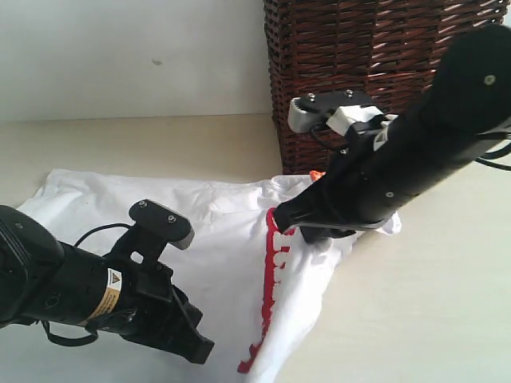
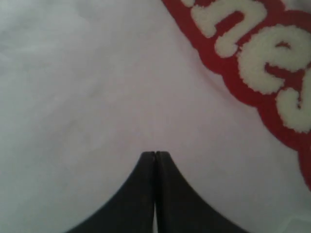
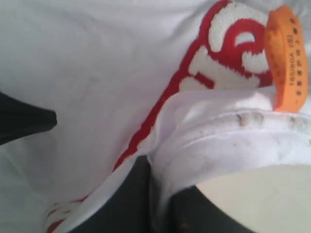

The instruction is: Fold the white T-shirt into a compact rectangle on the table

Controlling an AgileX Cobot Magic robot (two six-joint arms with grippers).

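Exterior view, reading from the left. Finds left gripper (image 1: 201, 349) low over shirt (image 1: 215, 231), jaws pressed together on nothing, tips at plain cloth beside red lettering (image 2: 252, 63); touching or not, cannot tell. Finds shirt spread on table (image 1: 431, 319), mostly flat, right side turned over so lettering runs along the fold edge. Further right, finds right gripper (image 1: 297, 226) seemingly clamped on collar (image 3: 218, 131) by orange tag (image 3: 286, 63), cloth bunched between the jaws, basket (image 1: 359, 72) behind. Judged early: perhaps one lengthwise fold begun; further folds and squaring into a rectangle left to do.
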